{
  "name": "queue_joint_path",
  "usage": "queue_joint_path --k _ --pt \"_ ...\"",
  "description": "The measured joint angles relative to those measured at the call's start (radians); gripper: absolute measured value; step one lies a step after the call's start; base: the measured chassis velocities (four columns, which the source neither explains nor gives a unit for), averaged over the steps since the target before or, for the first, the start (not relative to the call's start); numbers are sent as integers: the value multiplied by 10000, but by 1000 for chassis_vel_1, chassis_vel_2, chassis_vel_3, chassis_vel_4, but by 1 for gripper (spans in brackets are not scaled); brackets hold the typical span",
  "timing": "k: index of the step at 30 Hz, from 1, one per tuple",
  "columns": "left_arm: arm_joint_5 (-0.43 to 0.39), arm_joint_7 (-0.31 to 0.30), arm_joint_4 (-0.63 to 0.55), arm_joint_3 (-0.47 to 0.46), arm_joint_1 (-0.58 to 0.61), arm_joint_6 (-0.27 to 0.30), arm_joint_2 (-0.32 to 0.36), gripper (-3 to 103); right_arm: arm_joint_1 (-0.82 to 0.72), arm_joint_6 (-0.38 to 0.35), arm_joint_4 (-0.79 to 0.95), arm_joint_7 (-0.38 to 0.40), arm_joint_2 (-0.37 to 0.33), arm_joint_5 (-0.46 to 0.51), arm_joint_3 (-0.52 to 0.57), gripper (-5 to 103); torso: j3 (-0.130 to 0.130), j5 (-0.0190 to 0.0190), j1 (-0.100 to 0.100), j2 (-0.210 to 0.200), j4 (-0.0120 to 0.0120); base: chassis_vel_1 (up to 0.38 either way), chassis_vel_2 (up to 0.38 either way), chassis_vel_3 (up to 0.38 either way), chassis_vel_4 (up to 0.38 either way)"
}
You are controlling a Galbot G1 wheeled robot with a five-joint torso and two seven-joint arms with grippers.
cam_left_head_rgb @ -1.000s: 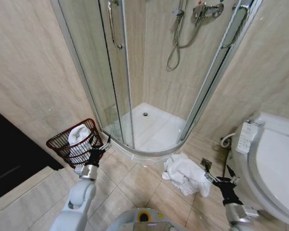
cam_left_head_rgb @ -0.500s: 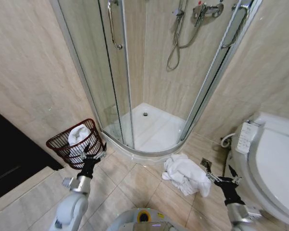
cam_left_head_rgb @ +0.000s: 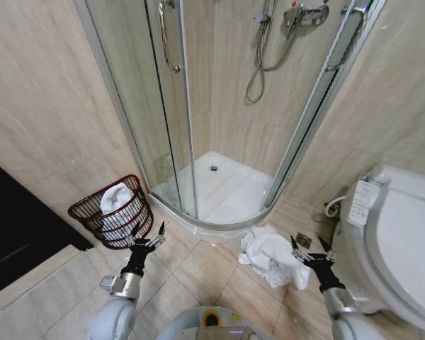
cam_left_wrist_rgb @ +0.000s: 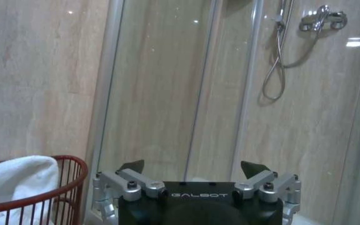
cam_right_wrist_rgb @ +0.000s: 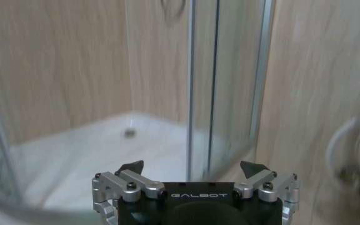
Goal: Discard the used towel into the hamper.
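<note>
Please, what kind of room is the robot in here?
Most likely a home or hotel bathroom: a glass shower cabin with a hose, a toilet, tiled floor, and a hamper holding a white towel.

The walls point(cam_left_head_rgb: 49, 106) are faced with beige stone-look tiles; the floor point(cam_left_head_rgb: 191, 273) is laid with larger tiles of the same tone. A corner shower stall point(cam_left_head_rgb: 219, 106) is enclosed by curved glass panels in silver frames; a white tray point(cam_left_head_rgb: 223, 188) with a small drain is seen inside it. A chrome mixer tap point(cam_left_head_rgb: 304, 13) and a looped hose point(cam_left_head_rgb: 258, 64) are mounted on the back wall; a bar handle point(cam_left_head_rgb: 166, 35) is fixed to the glass door. A white toilet point(cam_left_head_rgb: 404, 241) is set at the right; a dark panel point(cam_left_head_rgb: 14, 227) is seen at the left.
</note>
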Motion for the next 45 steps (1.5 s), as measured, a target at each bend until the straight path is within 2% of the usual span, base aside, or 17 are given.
queue_joint_path --k 1,2,6,10,13,14,15,18,40,45 --pt "3 0 -1 -24 12 -34 21 100 147 -409 -349 -145 -282 203 -23 100 0 1 0 0 1 0 0 0 0" --pt "3 0 -1 -24 12 -34 21 100 147 -409 -349 -145 -282 203 -23 100 0 1 0 0 1 0 0 0 0" --pt "77 17 -34 -64 -119 -48 55 100 931 -1381 -1649 -476 -1078 891 -56 100 0 2 0 -1 0 0 0 0 0" --pt "23 71 -121 -50 -159 -15 69 100 1338 -1436 -2173 -572 -1310 927 -50 100 0 2 0 0 2 0 0 0 0" --pt "-64 110 -181 18 -219 142 114 100 1791 -815 -2743 -505 -1385 732 -136 100 0 0 0 0 4 0 0 0 0" --pt "-64 110 -181 18 -219 142 114 100 1791 -815 -2743 -505 -1385 732 -136 100 0 0 0 0 4 0 0 0 0" --pt "-89 128 -147 71 -255 150 109 100 1794 -493 -2795 -371 -1285 586 -223 100 1 1 0 0 2 0 0 0 0" --pt "-85 180 -17 182 -301 159 70 100 1636 -184 -2781 -427 -1050 140 -320 100 0 -2 0 0 -2 0 0 0 0" --pt "-60 375 161 216 -521 177 90 100 1541 216 -2812 -513 -929 -347 -186 100 0 -3 0 0 1 -40 31 33 -32" --pt "-63 378 163 213 -563 126 84 100 1524 601 -2833 -511 -804 -445 -265 100 2 -2 1 -1 1 -112 121 134 -121"
